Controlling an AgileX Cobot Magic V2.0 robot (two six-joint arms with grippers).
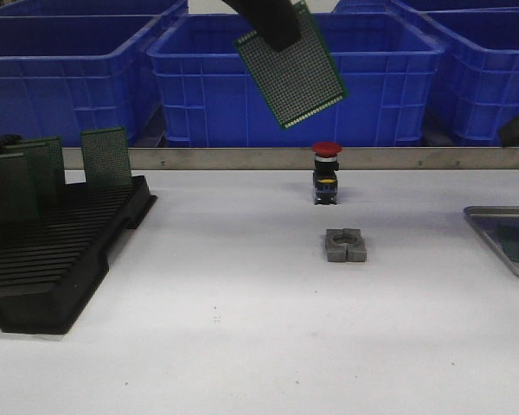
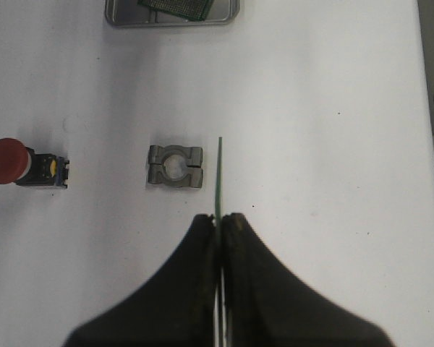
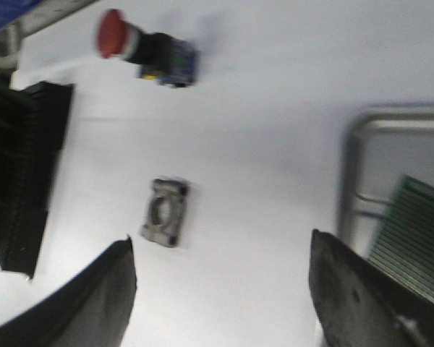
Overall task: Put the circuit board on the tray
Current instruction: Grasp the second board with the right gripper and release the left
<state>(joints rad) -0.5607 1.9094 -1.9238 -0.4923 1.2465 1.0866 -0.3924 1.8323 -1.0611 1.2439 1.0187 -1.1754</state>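
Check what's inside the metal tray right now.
One green circuit board already lies in the tray. Every view crops the tray, so the rest of its inside stays unseen.

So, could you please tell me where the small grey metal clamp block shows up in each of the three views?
Front view: the clamp block lies on the white table just right of centre, in front of the red push button.
Left wrist view: centre, just beyond the closed left hand.
Right wrist view: left of centre, slightly blurred.
Shared landmark: the red push button, visible in all three.
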